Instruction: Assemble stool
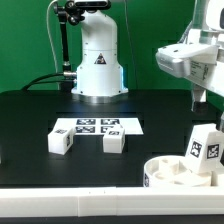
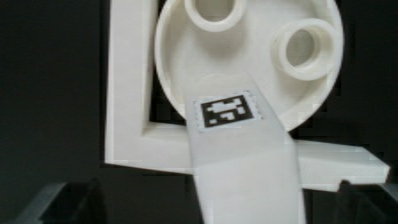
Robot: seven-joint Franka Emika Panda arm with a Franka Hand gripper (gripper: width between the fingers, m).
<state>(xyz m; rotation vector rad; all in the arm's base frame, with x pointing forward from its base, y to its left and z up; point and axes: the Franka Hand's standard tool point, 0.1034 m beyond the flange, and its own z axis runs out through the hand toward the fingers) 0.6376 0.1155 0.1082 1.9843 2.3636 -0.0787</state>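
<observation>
The white round seat disc (image 1: 172,174) lies at the exterior view's lower right, against the white rail. A white leg (image 1: 205,146) with a tag stands upright on it. My gripper (image 1: 200,98) hangs just above that leg with a small gap. In the wrist view the leg (image 2: 240,160) runs up between my dark fingers (image 2: 71,203), with space on both sides, so the gripper (image 2: 214,208) is open and holds nothing. The seat disc (image 2: 249,60) shows two round recesses beyond the leg's tag. Two more small leg blocks (image 1: 60,141) (image 1: 113,143) lie near the marker board.
The marker board (image 1: 97,126) lies flat at the table's middle, in front of the robot base (image 1: 98,65). A white rail (image 1: 70,189) runs along the near table edge. It shows as an L-shaped white corner (image 2: 128,110) around the disc in the wrist view.
</observation>
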